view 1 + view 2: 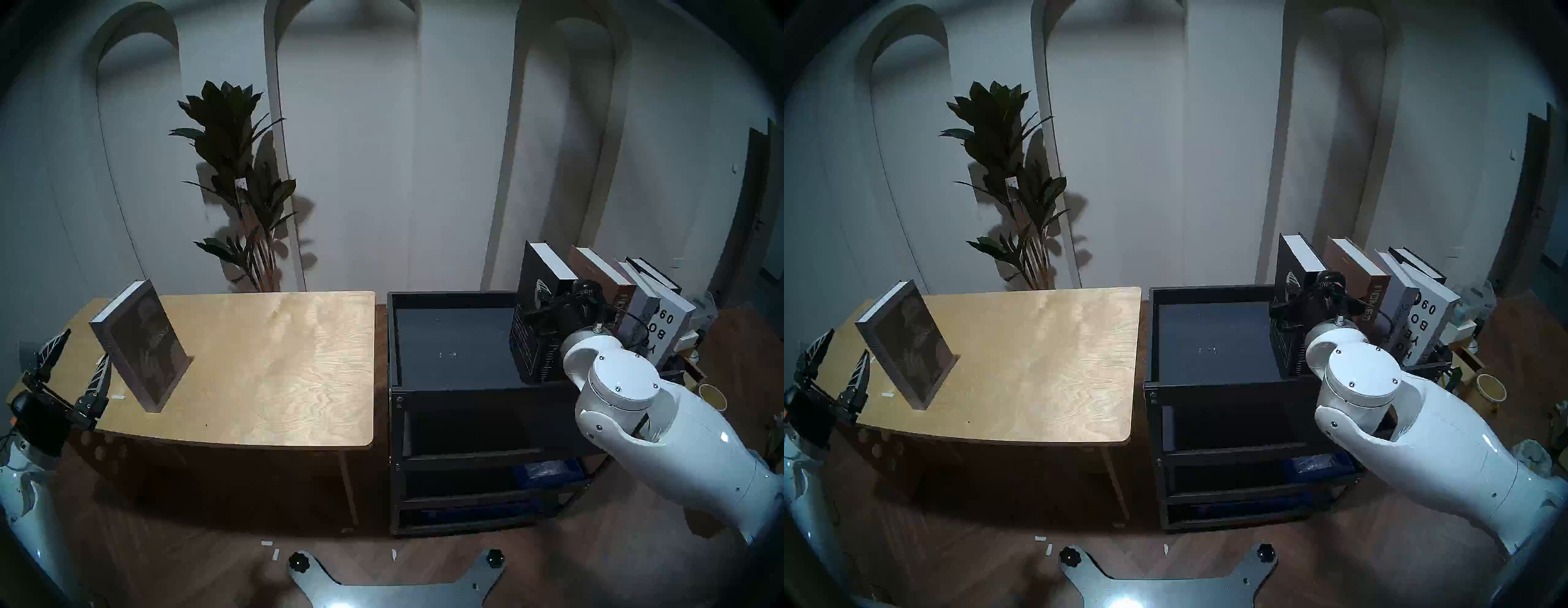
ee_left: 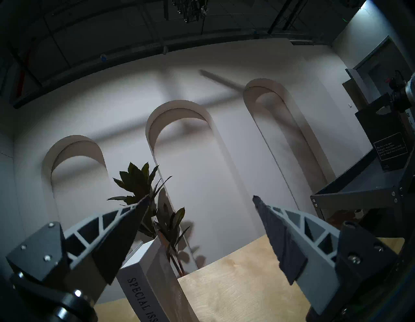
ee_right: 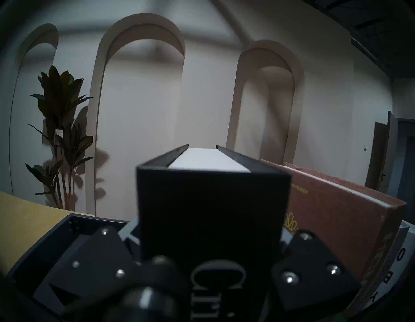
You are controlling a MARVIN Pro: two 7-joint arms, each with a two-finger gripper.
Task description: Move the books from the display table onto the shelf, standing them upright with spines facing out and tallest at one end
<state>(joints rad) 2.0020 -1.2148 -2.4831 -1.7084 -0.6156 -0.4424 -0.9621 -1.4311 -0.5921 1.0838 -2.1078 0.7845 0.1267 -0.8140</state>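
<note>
The black book [image 1: 535, 314] stands upright on the top tray of the shelf [image 1: 449, 384], at the left end of the row, spine toward the robot; in the right wrist view its spine [image 3: 211, 215] fills the centre, white page edges showing at the top. The right gripper [image 1: 551, 316] is clamped on this book, one finger against each cover, the jaws narrowed to the book's thickness. Just to its right the brown book [image 1: 602, 276] leans rightward; beyond it a grey book [image 1: 636, 297] and the white book [image 1: 668, 322] with large black lettering lean the same way, and a dark book [image 1: 655, 274] stands behind them at the far right end; whether the black and brown books touch cannot be told. The left half of the tray is bare.

The grey "Special Issue" book [image 1: 142, 335] stands upright on the left part of the display table [image 1: 275, 361], tilted slightly, its cover facing right; the left wrist view shows its lettered spine [image 2: 143, 299]. The left gripper [image 1: 76, 361] hovers at the table's left edge, just beside this book, jaws spread wide and holding nothing.

A potted plant [image 1: 237, 182] stands behind the table against the white arched wall [image 1: 348, 127].
</note>
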